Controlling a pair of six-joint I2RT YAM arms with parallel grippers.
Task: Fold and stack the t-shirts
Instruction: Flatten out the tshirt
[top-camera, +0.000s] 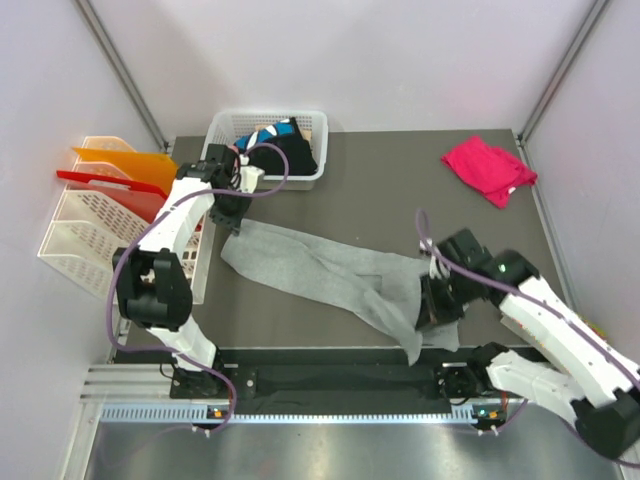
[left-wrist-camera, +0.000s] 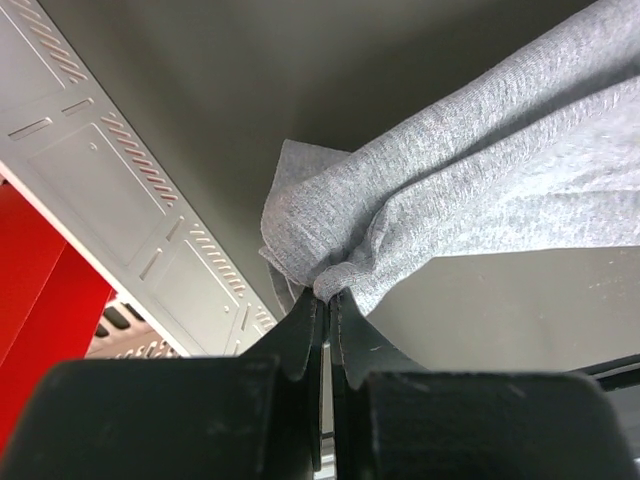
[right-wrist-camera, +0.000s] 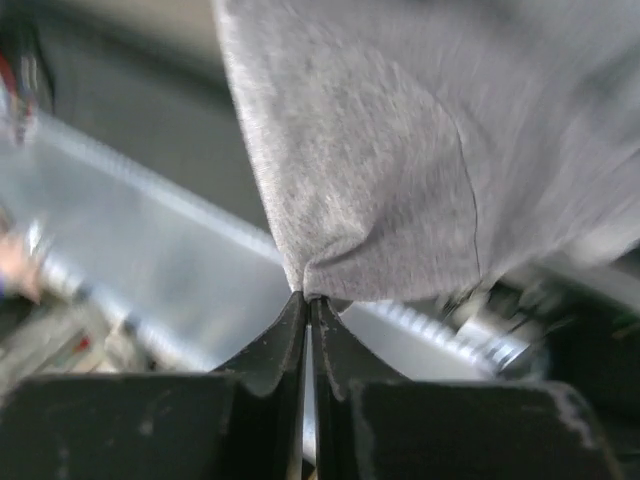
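- Left arm (top-camera: 186, 214) — white shell links set between bulky black joint housings.
- Right arm (top-camera: 560, 322) — the same white-and-black build, with a small green light (top-camera: 498, 268) on its black wrist housing.
- Purple-grey cable (top-camera: 114, 290) loops loosely along each arm.
- Left gripper (left-wrist-camera: 330, 297) and right gripper (right-wrist-camera: 308, 297): matte black fingers, tapered tips, faint pale scuffs.

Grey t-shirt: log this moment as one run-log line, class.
left gripper: jaws shut on grey t-shirt | right gripper: jaws shut on it | shirt: stretched between them | pink t-shirt: crumpled, far right
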